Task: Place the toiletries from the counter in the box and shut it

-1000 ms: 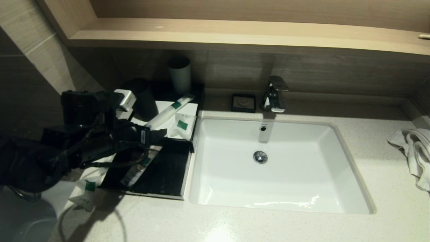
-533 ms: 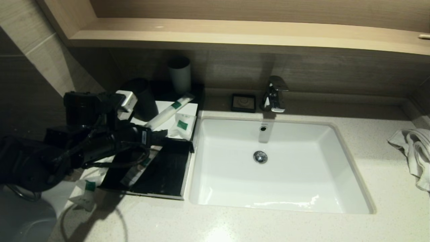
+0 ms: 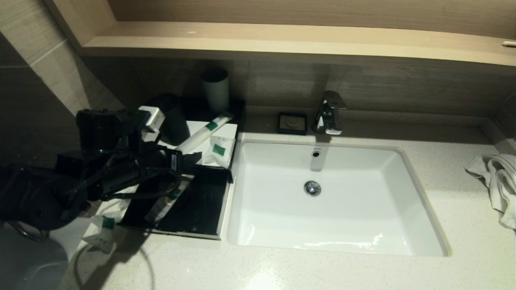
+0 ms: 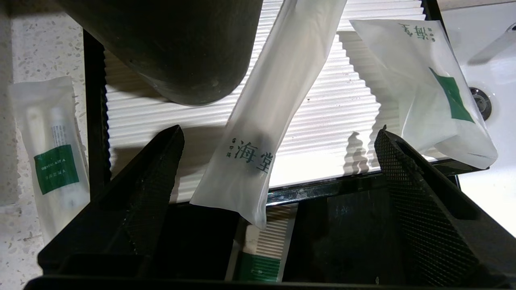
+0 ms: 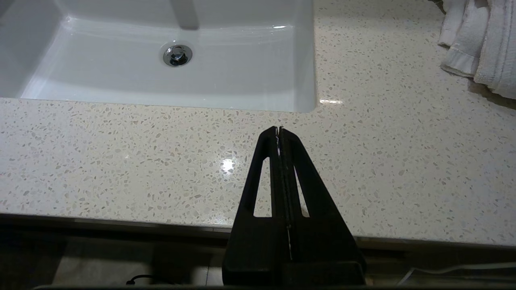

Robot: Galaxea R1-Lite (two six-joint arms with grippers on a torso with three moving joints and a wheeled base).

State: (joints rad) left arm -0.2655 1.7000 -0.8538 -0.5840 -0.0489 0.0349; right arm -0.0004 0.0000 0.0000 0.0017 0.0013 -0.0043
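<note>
Toiletries are distributed around the box (image 3: 209,128) at the left of the sink (image 3: 419,209). One long sachet (image 4: 274,100) lies diagonally across the ribbed white top panel (image 4: 322,121), its near end overhanging the panel edge above the pulled-out drawer (image 3: 197,205). One squarish sachet (image 4: 435,92) lies at the right edge of the panel, beside the sink. A third sachet (image 3: 163,205) is seen inside the open drawer. A fourth sachet (image 3: 100,233) lies on the counter (image 3: 282,270) at the near left of the box. A dark cup (image 4: 173,44) stands on the panel.

The left gripper (image 4: 278,137) is positioned over the drawer and panel edge, jaws spread wide on either side of the long sachet, nothing held. The right gripper (image 5: 279,129) is parked at the near counter edge, jaws pressed together and empty. A white towel (image 3: 496,181) lies at the far right.
</note>
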